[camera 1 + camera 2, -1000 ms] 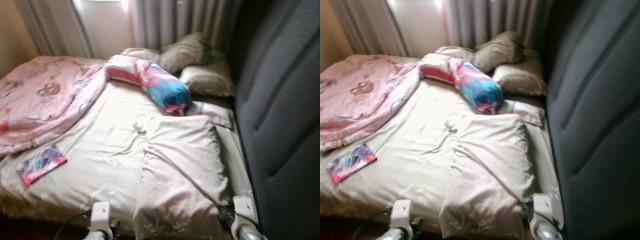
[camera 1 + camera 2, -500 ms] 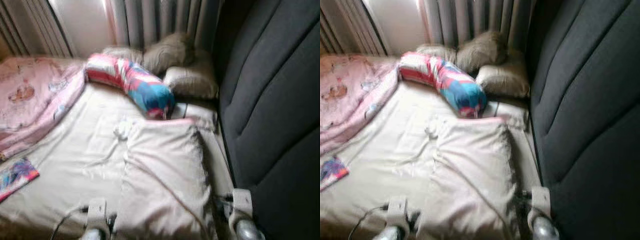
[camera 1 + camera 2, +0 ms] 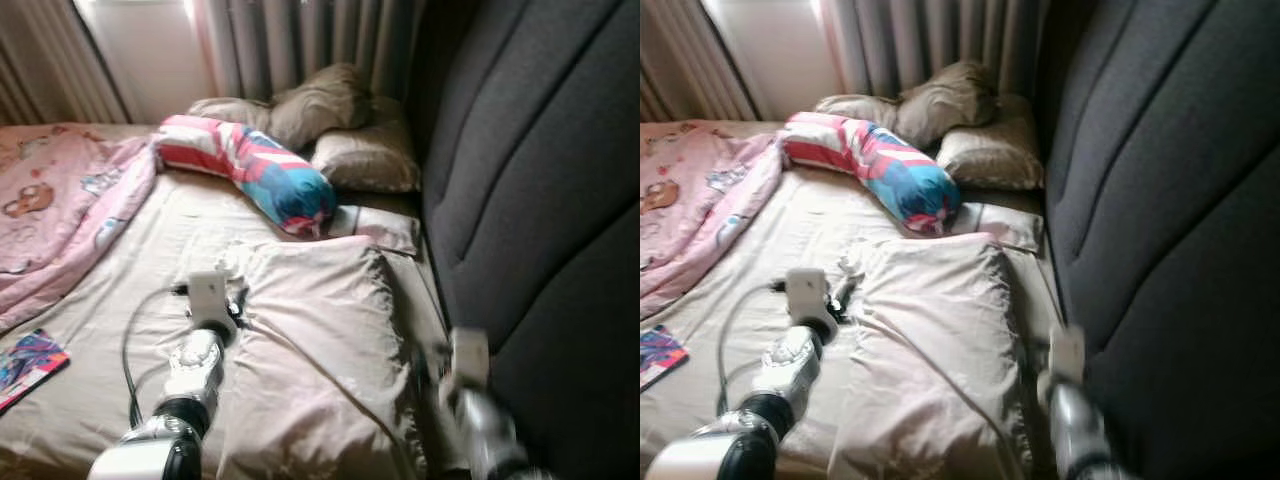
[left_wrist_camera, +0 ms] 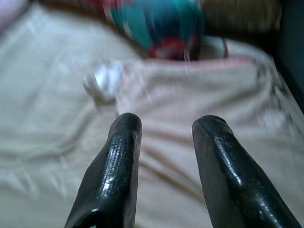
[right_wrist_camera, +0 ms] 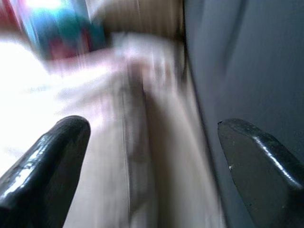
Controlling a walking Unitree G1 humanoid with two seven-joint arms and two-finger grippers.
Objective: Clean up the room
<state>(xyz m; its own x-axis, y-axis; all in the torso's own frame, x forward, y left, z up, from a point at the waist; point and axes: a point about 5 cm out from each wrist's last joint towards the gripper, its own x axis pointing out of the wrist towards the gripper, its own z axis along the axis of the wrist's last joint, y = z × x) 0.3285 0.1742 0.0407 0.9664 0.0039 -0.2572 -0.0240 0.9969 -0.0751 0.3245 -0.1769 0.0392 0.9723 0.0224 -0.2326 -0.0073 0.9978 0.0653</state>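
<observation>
Bedroom tidying looks barely begun. A large cream pillow [image 3: 320, 350] lies crooked on the beige bed sheet [image 3: 110, 340], a rumpled pink blanket [image 3: 50, 220] is heaped at the robot's left, a colourful booklet [image 3: 28, 362] rests near the bed's edge, and a small white crumpled wad [image 4: 102, 80] sits beside the pillow. The left gripper [image 4: 164, 126] hovers over the pillow, fingers apart and empty. The right gripper [image 5: 152, 130], spread wide, hangs in the narrow gap beside the dark padded headboard [image 3: 540, 200]. Leftward, the sheet offers room.
</observation>
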